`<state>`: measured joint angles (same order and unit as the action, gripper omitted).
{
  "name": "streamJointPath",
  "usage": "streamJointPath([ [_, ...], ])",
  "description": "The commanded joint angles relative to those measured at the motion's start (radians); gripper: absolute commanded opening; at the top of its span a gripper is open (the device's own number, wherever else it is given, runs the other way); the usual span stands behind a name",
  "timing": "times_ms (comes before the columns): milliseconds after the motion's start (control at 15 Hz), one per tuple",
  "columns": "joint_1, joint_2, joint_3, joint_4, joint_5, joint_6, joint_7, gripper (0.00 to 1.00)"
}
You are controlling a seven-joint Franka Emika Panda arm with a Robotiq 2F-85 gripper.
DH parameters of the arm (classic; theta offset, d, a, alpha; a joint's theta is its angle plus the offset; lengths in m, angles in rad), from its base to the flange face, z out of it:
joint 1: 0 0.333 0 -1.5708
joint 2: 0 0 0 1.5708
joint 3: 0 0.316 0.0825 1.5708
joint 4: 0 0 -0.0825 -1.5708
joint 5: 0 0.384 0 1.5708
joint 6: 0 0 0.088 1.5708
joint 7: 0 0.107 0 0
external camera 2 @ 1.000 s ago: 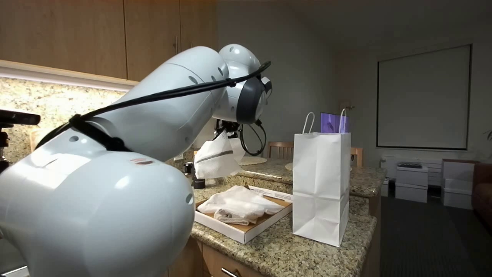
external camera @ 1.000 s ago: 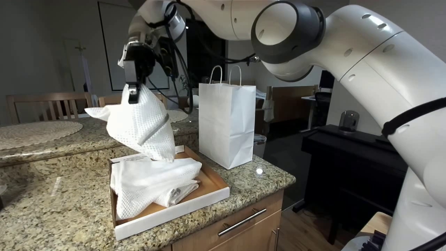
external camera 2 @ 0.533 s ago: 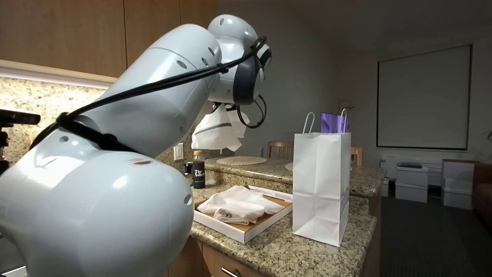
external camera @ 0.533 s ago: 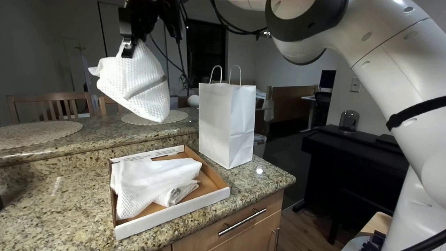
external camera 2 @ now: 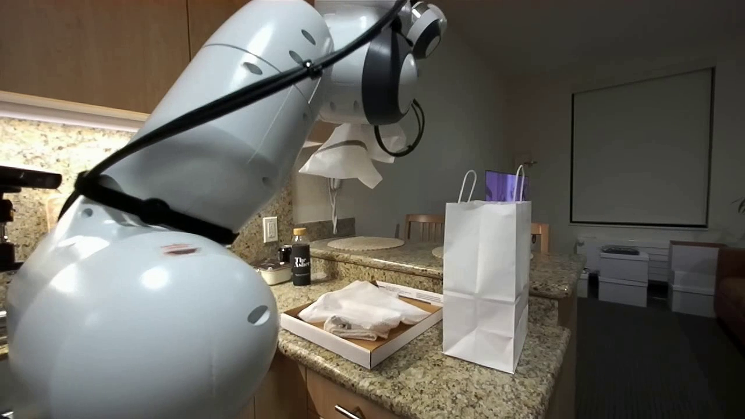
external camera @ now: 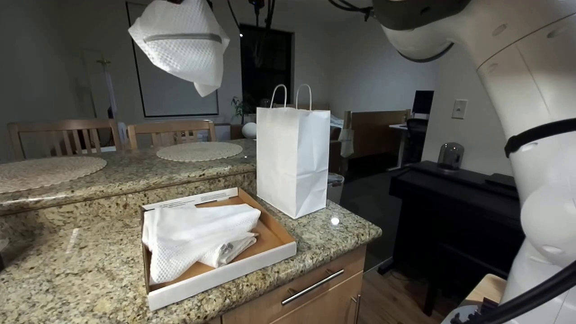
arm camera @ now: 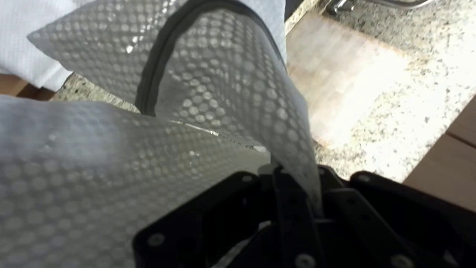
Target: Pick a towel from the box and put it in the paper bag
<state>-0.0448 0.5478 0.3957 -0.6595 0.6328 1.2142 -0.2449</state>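
Observation:
My gripper point(arm camera: 302, 175) is shut on a white waffle-textured towel point(arm camera: 230, 78) with a grey stripe. The towel hangs high above the counter in both exterior views point(external camera: 184, 45) point(external camera 2: 343, 154). The gripper is nearly out of frame in an exterior view and hidden behind the arm in the other. More white towels point(external camera: 202, 229) point(external camera 2: 361, 308) lie folded in a shallow open box point(external camera: 225, 281) point(external camera 2: 326, 339). The white paper bag point(external camera: 276, 157) point(external camera 2: 480, 273) stands upright beside the box, its two handles up. Its inside is hidden.
A raised granite ledge runs behind the box, with round placemats point(external camera: 199, 151) on it. A dark bottle point(external camera 2: 301, 259) stands behind the box. The bag stands near the counter's end. A light board point(arm camera: 342, 74) lies on the counter in the wrist view.
My gripper has risen well above the box with the towel in it. The towel has turned so that its stripe is nearly level. The box and bag have not moved.

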Motion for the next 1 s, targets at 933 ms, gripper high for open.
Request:
streamJointPath([
  [933, -0.639, -0.425, -0.195, -0.139, 0.312, 0.005, -0.012, 0.03],
])
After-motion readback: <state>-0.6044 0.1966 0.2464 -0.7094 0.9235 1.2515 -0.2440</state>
